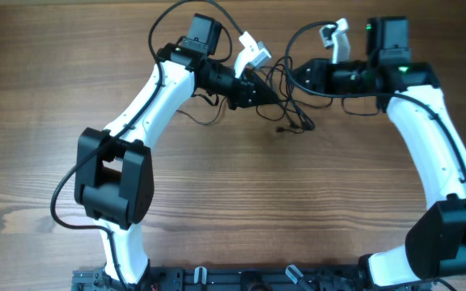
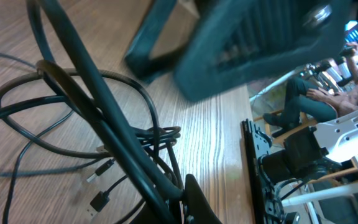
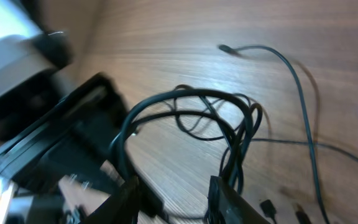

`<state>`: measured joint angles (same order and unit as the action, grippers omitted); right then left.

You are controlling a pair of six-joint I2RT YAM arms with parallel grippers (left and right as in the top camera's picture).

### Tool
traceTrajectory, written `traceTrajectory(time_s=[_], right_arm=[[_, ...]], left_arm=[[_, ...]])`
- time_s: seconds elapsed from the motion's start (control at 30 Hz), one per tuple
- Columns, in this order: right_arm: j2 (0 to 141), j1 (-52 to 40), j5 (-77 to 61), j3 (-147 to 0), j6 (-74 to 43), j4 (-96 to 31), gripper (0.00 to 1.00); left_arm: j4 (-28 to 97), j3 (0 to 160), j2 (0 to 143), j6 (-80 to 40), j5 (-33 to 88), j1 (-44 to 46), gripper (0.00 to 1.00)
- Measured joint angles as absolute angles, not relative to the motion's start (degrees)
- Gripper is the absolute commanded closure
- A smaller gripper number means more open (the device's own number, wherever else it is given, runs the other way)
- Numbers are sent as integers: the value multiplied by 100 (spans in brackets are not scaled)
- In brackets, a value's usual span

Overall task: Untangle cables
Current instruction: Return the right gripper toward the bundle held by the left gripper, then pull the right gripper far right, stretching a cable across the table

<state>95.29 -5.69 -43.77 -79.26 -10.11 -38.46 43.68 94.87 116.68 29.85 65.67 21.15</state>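
The cables (image 1: pixel 288 101) are thin black cords in a loose tangle at the back middle of the wooden table. My left gripper (image 1: pixel 272 94) points right into the tangle. In the left wrist view my left gripper (image 2: pixel 188 196) is shut on a bundle of cables (image 2: pixel 135 134), with small plug ends (image 2: pixel 100 200) lying on the wood beside it. My right gripper (image 1: pixel 296 78) points left, close to the left one. In the right wrist view my right gripper (image 3: pixel 173 196) is open, with cable strands between its fingers. A loop of cables (image 3: pixel 185 102) lies ahead, and a strand runs down along one finger.
One loose cable end (image 3: pixel 225 48) trails away across the table. The mounting rail (image 1: pixel 241 279) of the arms runs along the front edge. The table's edge (image 2: pixel 244 124) shows in the left wrist view, with gear and people beyond it.
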Motion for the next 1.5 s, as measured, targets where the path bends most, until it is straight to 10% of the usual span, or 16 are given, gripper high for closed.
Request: traceTrajectory(time_s=[0.53, 0.63, 0.93, 1.5], right_arm=[[9529, -1094, -2394, -7926, -2445, -4241, 74], [9531, -1096, -2464, -7926, -2491, -4370, 96], [9524, -1007, -2877, -7926, -2550, -3979, 96], [7817, 1625, -3951, -7926, -2550, -3765, 96]], left_arm=[[4366, 9487, 11668, 2985, 6591, 2139, 96], [4366, 9487, 11668, 2985, 6545, 2139, 96], [4407, 9487, 11668, 2976, 6259, 2139, 96], [4473, 9487, 11668, 2561, 5054, 2139, 95]])
